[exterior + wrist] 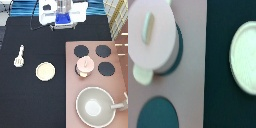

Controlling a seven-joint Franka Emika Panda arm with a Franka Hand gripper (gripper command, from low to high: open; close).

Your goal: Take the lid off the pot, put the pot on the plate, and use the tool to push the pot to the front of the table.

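While lid [85, 64] stays on, end effector [63, 19] high (table's top).

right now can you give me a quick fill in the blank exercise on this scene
1. The lid sits on the ____.
2. The pot stands on the stove board, not on the ____.
3. The tool lies at the exterior view's ____ side of the plate.
4. The hand hovers at the exterior view's ____.

Missing: pot; plate; left; top
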